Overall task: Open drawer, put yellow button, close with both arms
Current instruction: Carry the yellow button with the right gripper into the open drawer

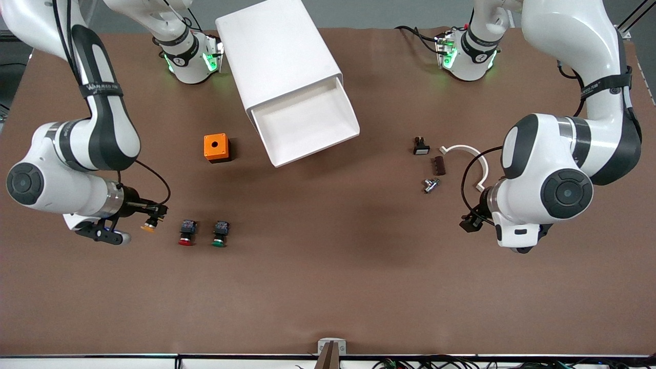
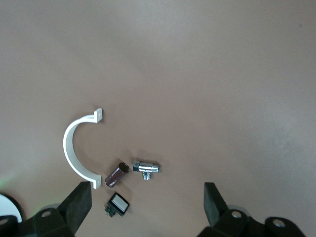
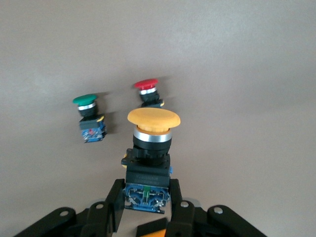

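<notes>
The white cabinet (image 1: 279, 51) stands at the middle of the table near the arms' bases. Its top drawer (image 1: 307, 123) is pulled out and shows an empty tray. My right gripper (image 1: 154, 215) is shut on the black-blue body of the yellow button (image 1: 148, 226), well above the table toward the right arm's end, beside the red-capped button. In the right wrist view the fingers (image 3: 114, 200) clamp the body and the yellow cap (image 3: 153, 118) points away from the gripper (image 3: 146, 190). My left gripper (image 2: 146, 202) is open and empty over the table beside small parts at the left arm's end.
The red-capped button (image 1: 187, 231) and green-capped button (image 1: 220, 233) lie side by side. An orange box (image 1: 216, 147) stands next to the drawer. A white curved clip (image 1: 469, 154), brown part (image 1: 439, 165), metal fitting (image 1: 430, 184) and small black switch (image 1: 421, 147) lie near the left gripper.
</notes>
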Robot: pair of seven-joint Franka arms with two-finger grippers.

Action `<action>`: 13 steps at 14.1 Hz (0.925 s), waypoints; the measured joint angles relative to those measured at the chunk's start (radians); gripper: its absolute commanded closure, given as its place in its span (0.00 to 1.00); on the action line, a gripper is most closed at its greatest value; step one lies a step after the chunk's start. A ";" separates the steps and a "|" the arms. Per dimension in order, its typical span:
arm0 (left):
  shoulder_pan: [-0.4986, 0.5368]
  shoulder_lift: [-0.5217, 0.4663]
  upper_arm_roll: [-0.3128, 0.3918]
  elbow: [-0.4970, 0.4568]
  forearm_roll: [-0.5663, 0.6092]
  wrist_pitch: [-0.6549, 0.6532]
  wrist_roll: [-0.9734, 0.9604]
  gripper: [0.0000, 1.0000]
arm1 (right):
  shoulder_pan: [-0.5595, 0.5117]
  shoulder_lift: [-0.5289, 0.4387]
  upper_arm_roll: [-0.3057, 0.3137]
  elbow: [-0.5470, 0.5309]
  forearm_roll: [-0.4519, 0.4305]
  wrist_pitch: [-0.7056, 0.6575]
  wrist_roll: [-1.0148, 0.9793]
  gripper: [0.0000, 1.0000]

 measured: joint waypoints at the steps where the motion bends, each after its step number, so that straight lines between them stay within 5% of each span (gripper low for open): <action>1: 0.005 0.000 0.003 0.000 0.005 0.000 0.056 0.00 | 0.021 -0.024 0.000 0.001 -0.027 -0.022 0.060 1.00; 9: 0.058 -0.122 0.012 -0.002 0.092 -0.194 0.361 0.00 | 0.278 -0.136 0.006 0.004 -0.065 -0.130 0.665 1.00; 13: 0.057 -0.125 0.010 -0.007 0.111 -0.196 0.391 0.00 | 0.405 -0.141 0.008 0.012 0.018 -0.112 0.983 1.00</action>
